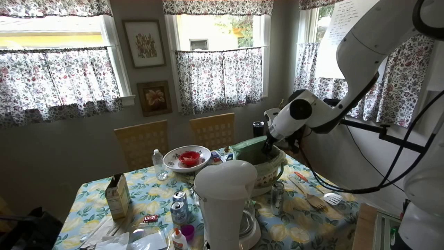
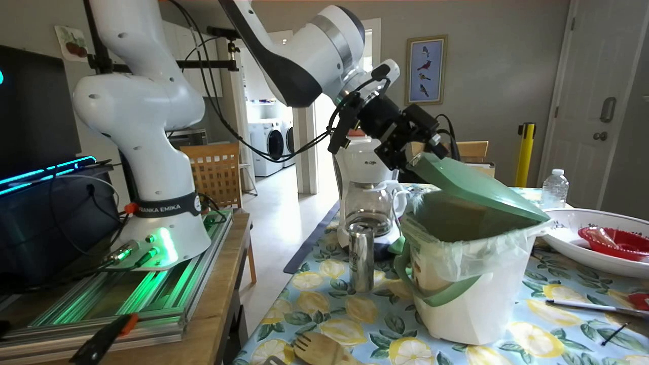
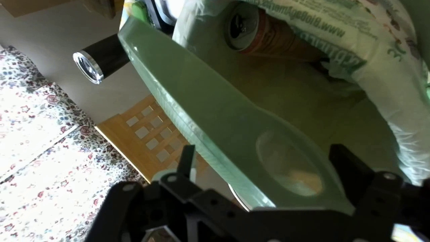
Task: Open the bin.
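Observation:
The bin has a cream-white body [image 2: 476,309], which also shows in an exterior view [image 1: 265,180] behind the white coffee maker. Its green lid [image 2: 474,187] is raised and tilted, with its far end at the rim. The mouth is partly uncovered, showing a pale liner bag [image 3: 386,67] and a can [image 3: 245,27] inside. My gripper [image 2: 420,156] is at the lid's raised edge; it also shows in an exterior view [image 1: 267,147]. In the wrist view the gripper [image 3: 265,154] has its fingers wide apart, one on each side of the lid [image 3: 208,90]. Firm contact cannot be told.
The coffee maker [image 1: 223,194] and a silver can [image 2: 361,258] stand close to the bin. A white bowl [image 1: 171,161] holding a red bowl [image 1: 189,158] and a water bottle [image 1: 159,165] are on its other side. Wooden utensils [image 1: 312,199] lie on the table.

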Motion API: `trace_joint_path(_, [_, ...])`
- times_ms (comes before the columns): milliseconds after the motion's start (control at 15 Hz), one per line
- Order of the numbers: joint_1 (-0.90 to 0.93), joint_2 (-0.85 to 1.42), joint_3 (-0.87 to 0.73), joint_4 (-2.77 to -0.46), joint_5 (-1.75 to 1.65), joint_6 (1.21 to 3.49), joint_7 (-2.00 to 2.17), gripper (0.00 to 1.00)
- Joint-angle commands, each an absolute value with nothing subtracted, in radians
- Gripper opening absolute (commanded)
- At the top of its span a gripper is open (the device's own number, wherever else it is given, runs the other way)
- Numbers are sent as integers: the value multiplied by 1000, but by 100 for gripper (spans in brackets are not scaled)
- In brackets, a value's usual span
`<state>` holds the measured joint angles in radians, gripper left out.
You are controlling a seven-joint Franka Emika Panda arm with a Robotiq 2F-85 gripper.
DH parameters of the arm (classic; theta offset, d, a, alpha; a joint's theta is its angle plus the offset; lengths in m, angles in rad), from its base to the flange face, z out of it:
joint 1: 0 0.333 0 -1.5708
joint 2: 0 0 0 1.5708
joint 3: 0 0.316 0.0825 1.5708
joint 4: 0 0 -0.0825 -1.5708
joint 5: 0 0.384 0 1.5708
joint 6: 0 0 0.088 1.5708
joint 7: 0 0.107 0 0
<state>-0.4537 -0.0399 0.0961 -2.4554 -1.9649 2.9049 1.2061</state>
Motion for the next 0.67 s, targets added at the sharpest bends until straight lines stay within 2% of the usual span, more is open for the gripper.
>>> trace_joint_path(0, [-459,-69,92,-2447,-1930,2909,1163,100])
trace_joint_path(600, [-461,-62,90,-2360,-1816,2885,1034,100])
